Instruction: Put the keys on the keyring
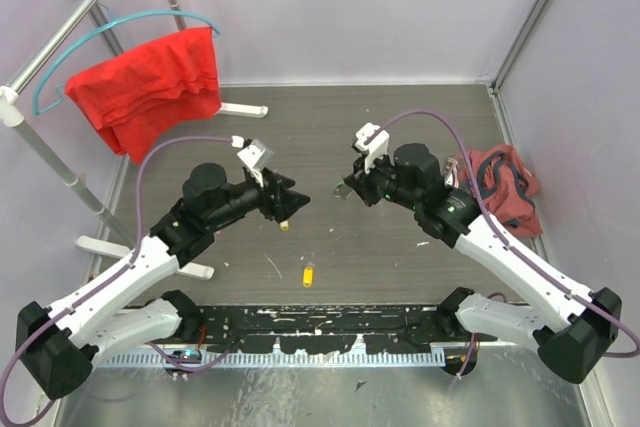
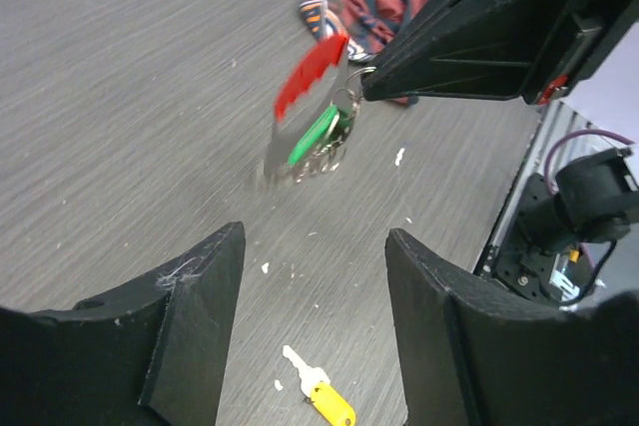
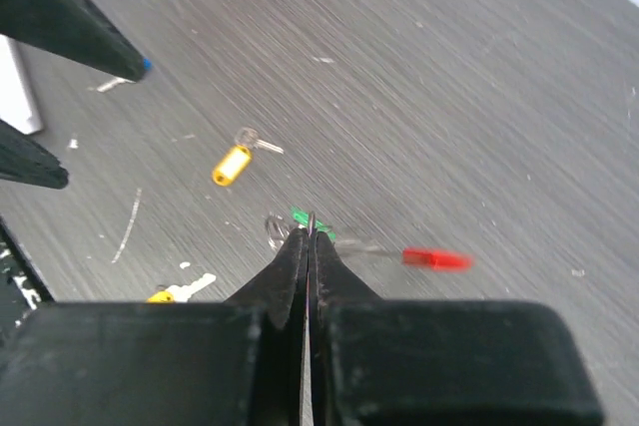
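The table (image 2: 120, 97) was dark grey with a fine wood grain, flecked with white chips. The keyring (image 2: 312, 75) showed a short red plastic bar with a toothed edge, joined to a thin silvery wire loop. It hung in the air above the table, blurred. A green-tagged key (image 2: 318, 133) was bunched against the loop. A yellow-tagged key (image 2: 321, 394), small and flat with a bright metal blade, lay on the table, and a second yellow-tagged key (image 3: 232, 165) lay apart from it. The right gripper (image 3: 308, 231) was pressed fully closed, its tapered black tips pinching the wire loop. The left gripper (image 2: 315, 246) stood wide, its dusty matte fingers (image 2: 190, 326) holding and touching nothing, beside the keyring.
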